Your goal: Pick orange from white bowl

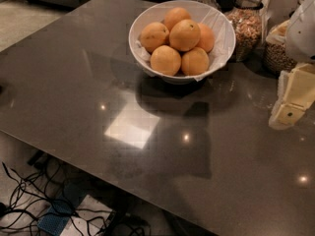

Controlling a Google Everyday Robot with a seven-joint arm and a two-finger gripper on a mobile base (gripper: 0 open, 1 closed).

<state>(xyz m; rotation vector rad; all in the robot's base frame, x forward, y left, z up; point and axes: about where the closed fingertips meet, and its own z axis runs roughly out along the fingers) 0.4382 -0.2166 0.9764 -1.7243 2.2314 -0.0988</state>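
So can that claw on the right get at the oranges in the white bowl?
Probably yes. The claw hangs right of the white bowl, with only bare table between them, and the top orange sits uncovered above the rim.

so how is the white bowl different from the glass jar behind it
The white bowl is wide, low and opaque; the glass jar is tall, narrow and see-through. The bowl holds oranges on white paper; the jar holds a brownish, grain-like filling. The bowl sits further in on the table; the jar stands behind it to the right. Both stand upright. The gripper hangs at the view's right edge, touching neither.
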